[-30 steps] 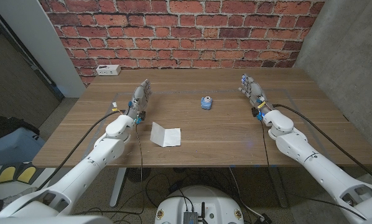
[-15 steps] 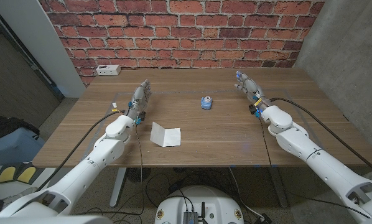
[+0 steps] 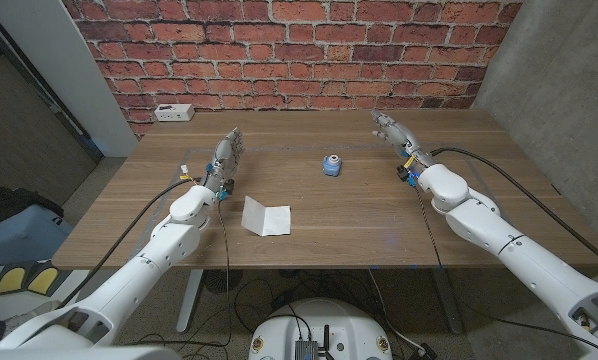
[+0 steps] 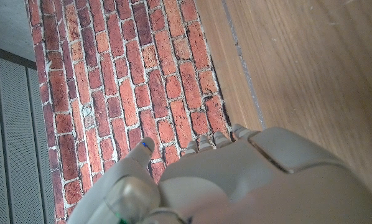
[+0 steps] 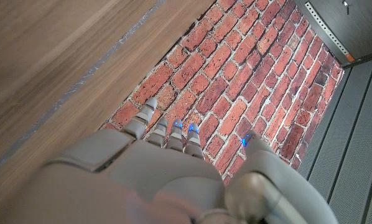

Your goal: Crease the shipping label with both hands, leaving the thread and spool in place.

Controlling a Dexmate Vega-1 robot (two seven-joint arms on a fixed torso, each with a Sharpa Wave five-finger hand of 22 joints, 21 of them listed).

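We see both robot hands, left (image 3: 225,158) and right (image 3: 394,134), released and holding nothing; folded label (image 3: 265,216), blue spool (image 3: 331,164), white box (image 3: 172,112) on worktop (image 3: 359,220).

The label (image 3: 266,217) lies on the surface (image 3: 339,215) just right of and nearer than the left hand (image 3: 226,156). The spool (image 3: 331,164) stands between the hands, left of the right hand (image 3: 394,133). A socket box (image 3: 171,113) sits beyond the left hand.
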